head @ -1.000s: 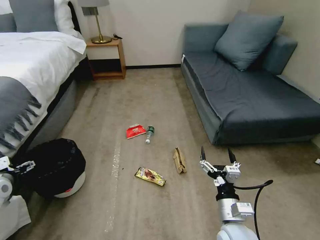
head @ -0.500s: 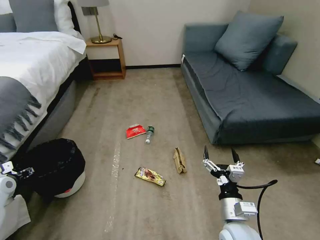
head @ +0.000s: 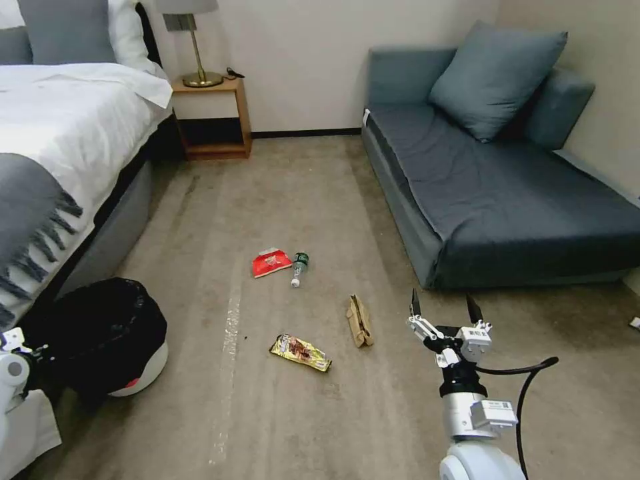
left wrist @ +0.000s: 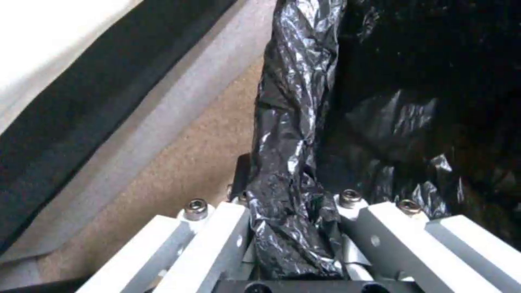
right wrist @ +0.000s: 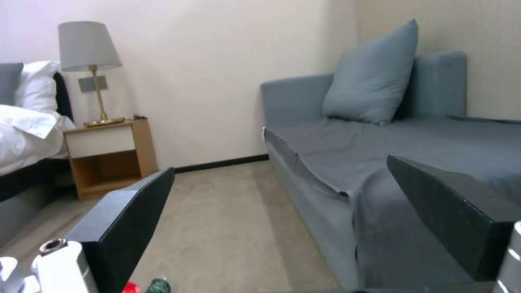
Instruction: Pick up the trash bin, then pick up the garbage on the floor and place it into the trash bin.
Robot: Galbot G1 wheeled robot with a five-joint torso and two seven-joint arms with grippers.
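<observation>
Beige short-pile carpet (head: 313,167) runs between bed (head: 60,133) and grey sofa (head: 493,193). At near left my left gripper (left wrist: 296,228) pinches what seems the bagged rim of the trash bin (head: 143,367), round, white, lined in crinkly black plastic. My right gripper (head: 445,311) hangs spread wide, empty, right of the folded cardboard (head: 359,321); gold wrapper (head: 300,352), red packet (head: 271,262) and bottle (head: 299,268) lie beyond.

No text, label or number on any of the things can be read.
</observation>
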